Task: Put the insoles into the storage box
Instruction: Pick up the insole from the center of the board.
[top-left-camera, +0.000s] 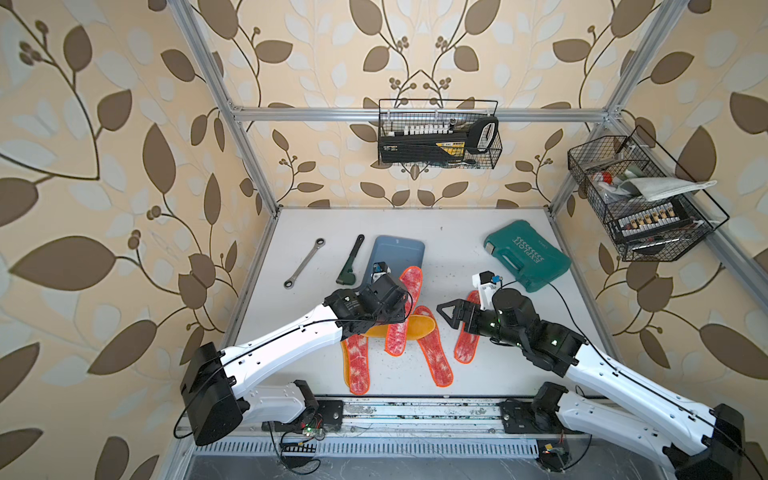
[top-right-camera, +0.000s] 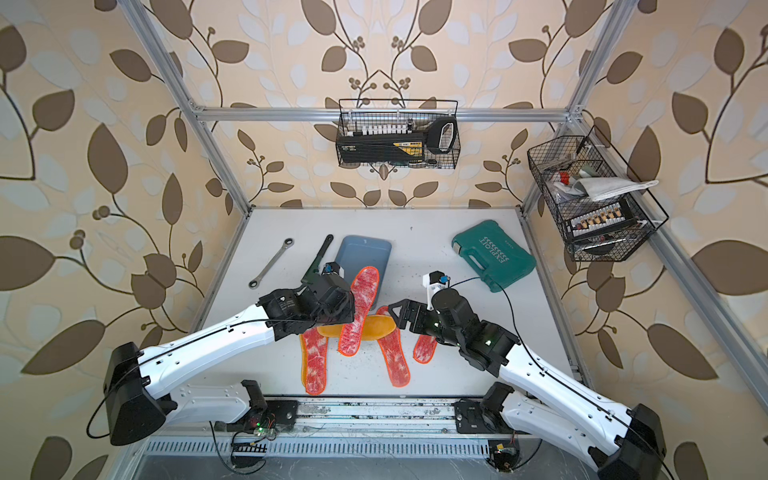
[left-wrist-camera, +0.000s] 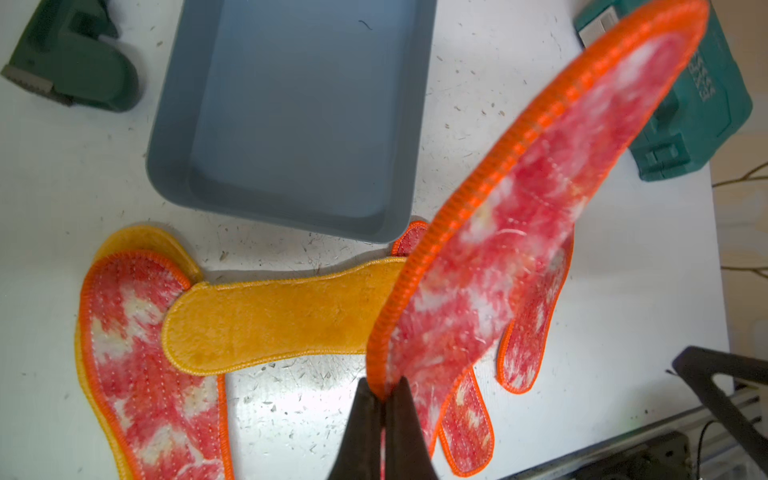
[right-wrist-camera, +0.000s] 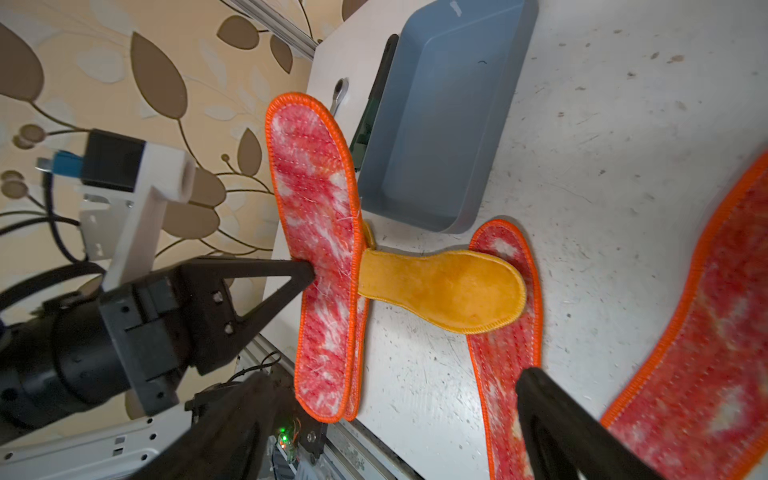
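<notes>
The blue-grey storage box (top-left-camera: 399, 249) (left-wrist-camera: 291, 116) (right-wrist-camera: 436, 124) stands empty at mid-table. My left gripper (left-wrist-camera: 384, 392) is shut on the edge of a red-white insole (top-left-camera: 409, 286) (left-wrist-camera: 519, 216) (right-wrist-camera: 320, 232), holding it tilted in the air just in front of the box. On the table a yellow-faced insole (top-left-camera: 419, 326) (left-wrist-camera: 270, 324) lies across a long red-white insole (top-left-camera: 436, 357). Two stacked insoles (top-left-camera: 357, 365) lie at the front left, and another insole (top-left-camera: 467, 345) is partly under my right arm. My right gripper (top-left-camera: 446, 316) (right-wrist-camera: 395, 415) hangs open over the long insole, holding nothing.
A teal tool case (top-left-camera: 525, 253) sits at the back right. A silver wrench (top-left-camera: 303, 262) and a green pipe wrench (top-left-camera: 351, 262) lie left of the box. Wire baskets (top-left-camera: 438, 133) (top-left-camera: 640, 199) hang on the back and right walls.
</notes>
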